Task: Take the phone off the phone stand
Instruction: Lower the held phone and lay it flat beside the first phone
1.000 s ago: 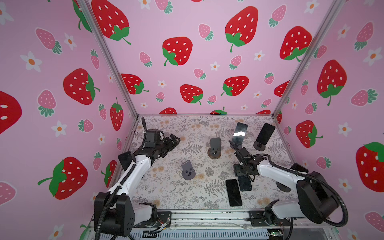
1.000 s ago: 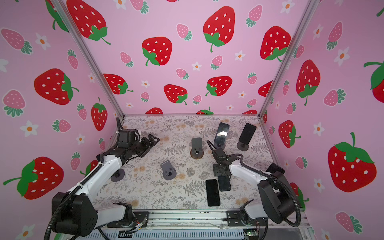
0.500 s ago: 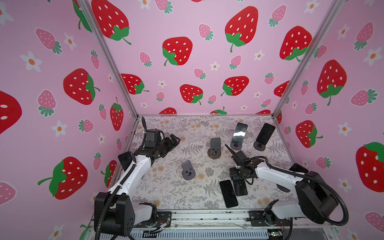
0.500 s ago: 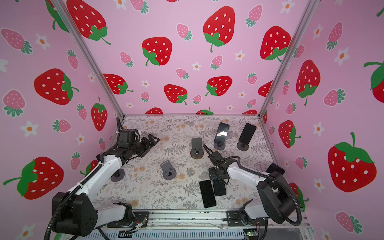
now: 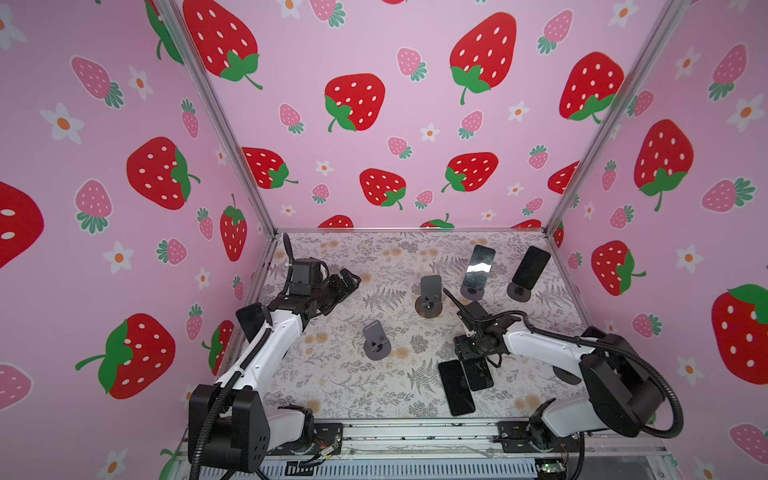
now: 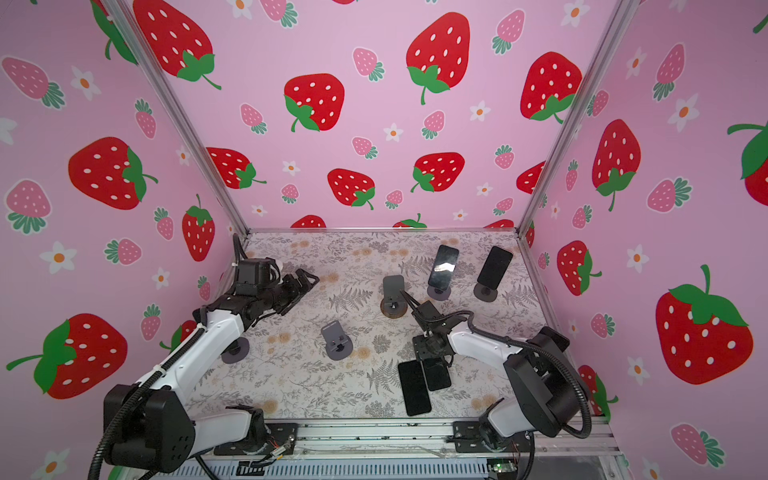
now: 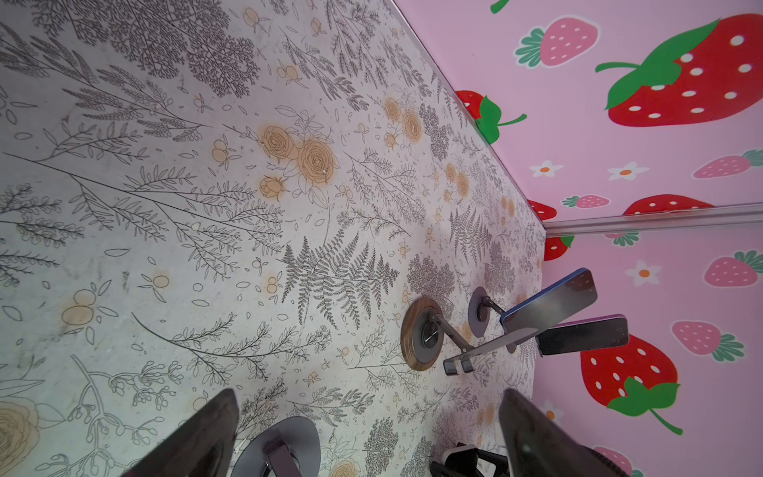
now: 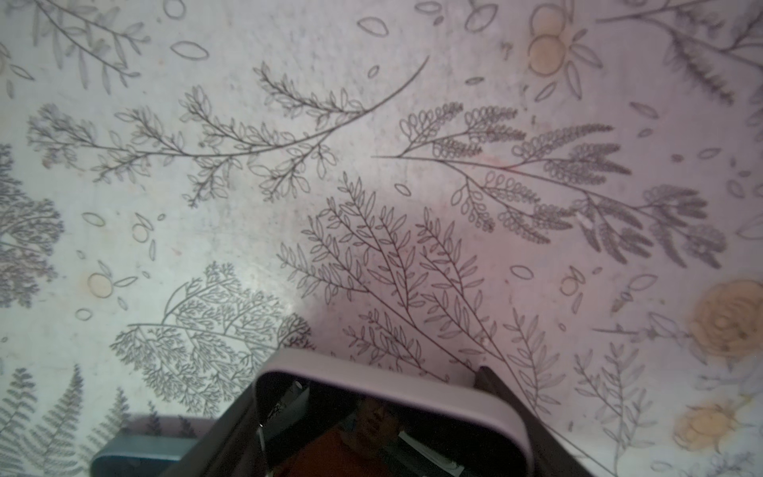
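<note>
We work on the floral bench (image 5: 332,376), and we place everything from the wood-based stand (image 5: 429,299), which stands empty near the bench's middle. Well to the left of that stand our left hand (image 5: 348,281) hovers with its jaws wide apart, holding nothing. On the robot's side of the stand and a little to its right, our right hand (image 5: 476,362) points down, clamped on the phone (image 8: 392,417). The right wrist view shows its fingers (image 8: 532,417) pressing the phone's edges.

We judge that this phone is off its stand and that the step in hand is laying it down. Just beside it, farther from the wood-based stand, a flat phone (image 5: 456,387) lies on the bench. In both top views the two look close enough to overlap, and we cannot tell whether the held one touches the bench.

To do this well we lower slowly and keep the phone level. We steer it clear of the flat phone's edge and part the jaws only once it rests. Behind the wood-based stand, to its right, a glinting phone (image 5: 478,266) and a dark phone (image 5: 531,266) sit on their own stands.
</note>
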